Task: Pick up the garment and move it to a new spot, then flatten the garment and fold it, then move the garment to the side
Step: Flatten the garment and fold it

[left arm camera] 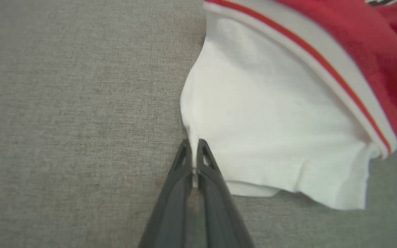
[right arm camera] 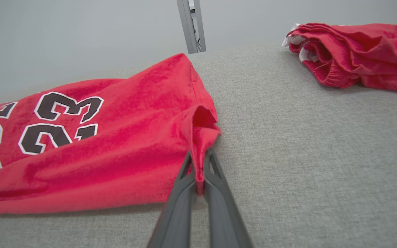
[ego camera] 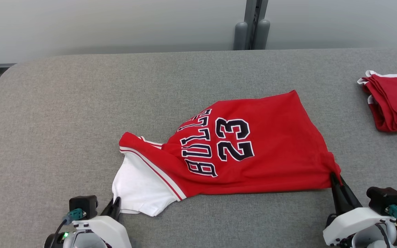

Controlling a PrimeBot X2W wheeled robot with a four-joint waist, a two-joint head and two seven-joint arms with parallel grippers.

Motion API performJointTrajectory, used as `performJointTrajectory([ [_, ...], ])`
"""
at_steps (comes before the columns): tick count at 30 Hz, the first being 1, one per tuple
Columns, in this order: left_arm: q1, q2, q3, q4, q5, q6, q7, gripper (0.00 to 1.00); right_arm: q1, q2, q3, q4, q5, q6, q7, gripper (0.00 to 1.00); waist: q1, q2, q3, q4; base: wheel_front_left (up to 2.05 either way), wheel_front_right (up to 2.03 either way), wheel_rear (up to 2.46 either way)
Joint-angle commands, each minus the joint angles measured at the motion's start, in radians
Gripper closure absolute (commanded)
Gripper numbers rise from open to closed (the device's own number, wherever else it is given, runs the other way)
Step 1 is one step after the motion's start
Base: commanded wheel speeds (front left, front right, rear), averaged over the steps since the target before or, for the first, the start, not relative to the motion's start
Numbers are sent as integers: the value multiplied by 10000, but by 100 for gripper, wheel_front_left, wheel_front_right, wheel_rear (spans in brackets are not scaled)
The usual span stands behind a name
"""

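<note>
The garment (ego camera: 253,148) is a red jersey with "BULLS 23" in dark letters and a white sleeve (ego camera: 140,187), lying crumpled on the grey table near its front. My left gripper (ego camera: 115,206) is at the sleeve's lower left edge; in the left wrist view it (left arm camera: 194,146) is closing on a pinch of the white sleeve (left arm camera: 271,124). My right gripper (ego camera: 334,179) holds the jersey's red lower right corner; the right wrist view shows it (right arm camera: 198,160) shut on a fold of the red garment (right arm camera: 122,151).
Red folded clothes with white trim (ego camera: 396,103) lie at the table's right edge, also seen as a red pile (right arm camera: 353,55) in the right wrist view. A grey post (ego camera: 252,27) stands behind the table's far edge. Bare grey tabletop (ego camera: 64,120) spreads to the left.
</note>
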Motion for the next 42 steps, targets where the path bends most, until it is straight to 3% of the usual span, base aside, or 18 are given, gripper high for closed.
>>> performJointTrajectory([
  [1,18,-57,-80,14,-29,-72,-26,100,69,-68,-17,-89,-3,-2,27,100,0,0,-11,10,0,0,0],
  [10,176,-115,207,-1389,-360,-179,-1452,100,-57,-65,282,-501,555,-1,-224,100,0,0,-186,31,0,0,0],
  [20,879,-366,355,-4213,-1338,-462,-2317,100,169,-90,505,-2162,2142,-1,-127,100,0,0,-681,-75,0,0,0],
  [34,1333,-376,470,-9063,-2086,-150,-1947,100,909,-425,-40,-6274,2833,1,895,100,0,0,-1296,-356,0,0,0],
  [42,925,152,653,-11308,-1691,266,-974,100,1376,-372,-633,-8202,2773,1,1694,100,0,0,-1030,-563,0,0,0],
])
